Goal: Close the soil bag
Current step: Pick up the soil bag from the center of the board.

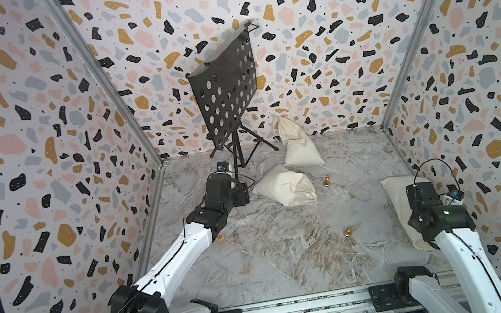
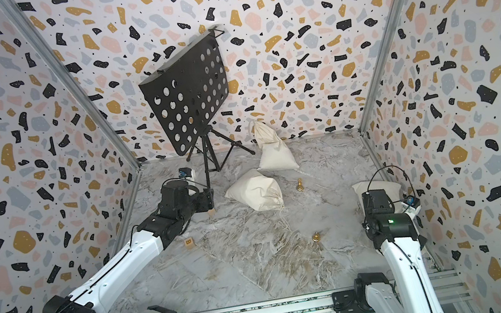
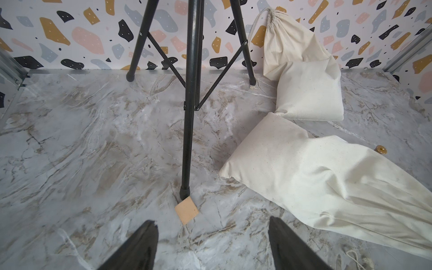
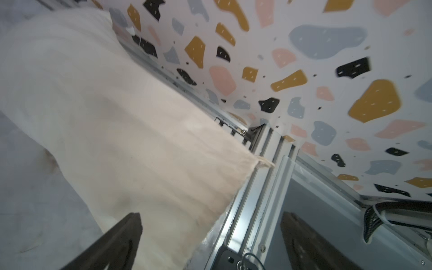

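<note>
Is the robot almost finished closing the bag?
Looks done: the middle bag has its neck bunched tight, its cord loose on the table. In hand: nothing; the left gripper and right gripper are open and empty. Left: the right gripper hangs over the right bag, whose mouth I can't see, so maybe that one.

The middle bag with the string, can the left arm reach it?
Probably yes. The left end effector is open and close beside the middle bag, with nothing lying between them. The stand leg and a small wooden tile sit just off that path.
</note>
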`<state>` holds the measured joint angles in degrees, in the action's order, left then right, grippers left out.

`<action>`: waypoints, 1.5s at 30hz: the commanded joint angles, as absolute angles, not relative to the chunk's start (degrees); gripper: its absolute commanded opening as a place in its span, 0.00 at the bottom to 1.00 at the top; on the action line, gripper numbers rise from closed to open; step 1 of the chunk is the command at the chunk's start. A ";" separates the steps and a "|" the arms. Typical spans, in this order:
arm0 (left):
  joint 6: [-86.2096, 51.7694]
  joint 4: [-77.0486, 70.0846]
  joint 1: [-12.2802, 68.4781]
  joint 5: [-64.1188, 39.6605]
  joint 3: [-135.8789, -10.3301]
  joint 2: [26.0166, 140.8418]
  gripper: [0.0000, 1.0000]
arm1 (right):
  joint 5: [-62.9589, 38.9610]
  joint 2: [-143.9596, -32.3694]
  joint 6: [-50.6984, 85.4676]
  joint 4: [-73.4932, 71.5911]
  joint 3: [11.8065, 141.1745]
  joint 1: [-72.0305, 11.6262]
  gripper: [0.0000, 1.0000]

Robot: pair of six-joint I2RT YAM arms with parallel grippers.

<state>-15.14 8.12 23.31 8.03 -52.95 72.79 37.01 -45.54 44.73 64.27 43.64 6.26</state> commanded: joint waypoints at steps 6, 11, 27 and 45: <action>-14.74 7.56 22.59 6.86 -52.29 71.01 0.78 | 19.44 -47.16 38.83 46.94 37.46 12.10 0.64; -15.18 7.47 22.66 7.02 -51.44 68.31 0.78 | 15.88 -48.83 30.07 39.15 40.84 12.05 0.00; -18.98 7.05 23.04 0.44 -53.29 68.17 0.78 | 0.91 -64.53 16.48 32.06 77.02 6.23 0.00; -14.99 18.75 31.23 5.95 -61.28 58.99 0.79 | -9.58 -70.18 10.93 34.18 97.42 -27.63 0.00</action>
<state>-16.05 17.12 30.72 5.02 -59.35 61.08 -6.81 -70.35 12.53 37.63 93.03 -22.65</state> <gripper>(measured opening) 0.788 0.054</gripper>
